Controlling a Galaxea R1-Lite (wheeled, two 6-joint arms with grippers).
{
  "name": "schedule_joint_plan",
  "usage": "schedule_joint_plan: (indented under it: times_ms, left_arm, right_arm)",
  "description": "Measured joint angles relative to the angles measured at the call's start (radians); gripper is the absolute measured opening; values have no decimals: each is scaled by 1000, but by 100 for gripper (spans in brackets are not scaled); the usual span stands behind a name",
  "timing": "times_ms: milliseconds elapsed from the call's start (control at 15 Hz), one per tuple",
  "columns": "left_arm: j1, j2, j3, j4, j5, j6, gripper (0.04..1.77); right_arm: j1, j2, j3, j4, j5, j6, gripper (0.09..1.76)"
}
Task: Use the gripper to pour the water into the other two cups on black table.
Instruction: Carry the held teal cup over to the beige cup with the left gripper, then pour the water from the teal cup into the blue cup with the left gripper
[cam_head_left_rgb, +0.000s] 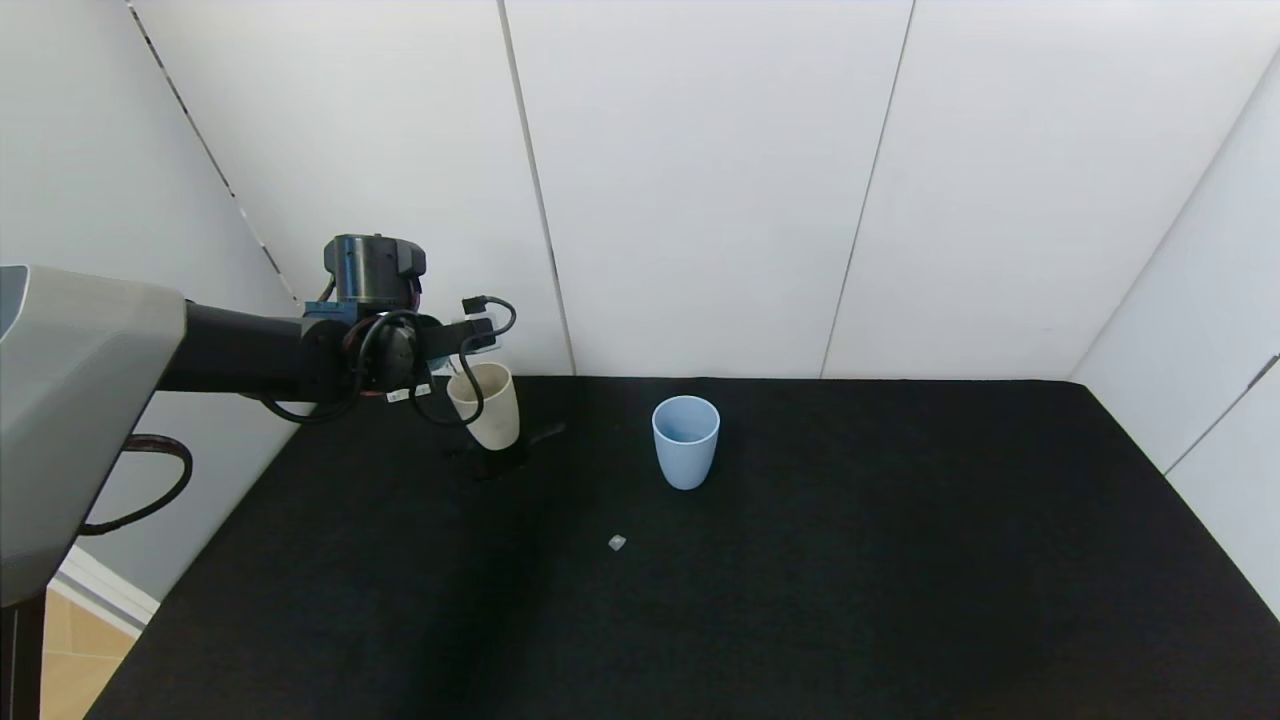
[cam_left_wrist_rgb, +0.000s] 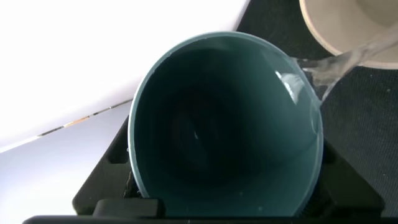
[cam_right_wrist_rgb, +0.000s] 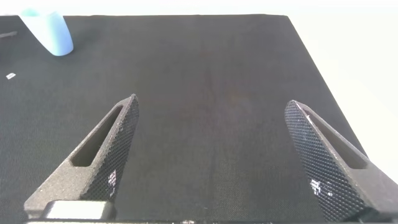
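The left gripper (cam_head_left_rgb: 440, 345) grips the tipped teal cup (cam_left_wrist_rgb: 224, 124), and water (cam_left_wrist_rgb: 329, 68) streams over its lip into the beige cup (cam_head_left_rgb: 487, 403), left of the blue cup (cam_head_left_rgb: 686, 440). Tipping faster could overshoot that rim and wet the table (cam_head_left_rgb: 800, 600). The right gripper (cam_right_wrist_rgb: 211, 155) hangs open.

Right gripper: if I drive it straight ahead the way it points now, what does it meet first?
Probably only the black table. The right gripper is open, and the stretch between its fingers looks free. The blue cup stands well off to one side. Depth is hard to judge.
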Motion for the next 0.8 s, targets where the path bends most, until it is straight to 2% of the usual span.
schedule_joint_plan:
  times_ms: [200, 400, 600, 800]
  left_arm:
    - [1, 1, 3, 0, -6, -56, 120]
    - [3, -1, 4, 0, -15, -187, 120]
    - [4, -16, 9, 3, -69, -372, 120]
    - [-11, -60, 51, 7, -101, -441, 120]
  right_arm:
    - [0, 0, 0, 0, 0, 0, 171]
    - [0, 0, 0, 0, 0, 0, 171]
    - [0, 0, 0, 0, 0, 0, 171]
    - [0, 0, 0, 0, 0, 0, 171]
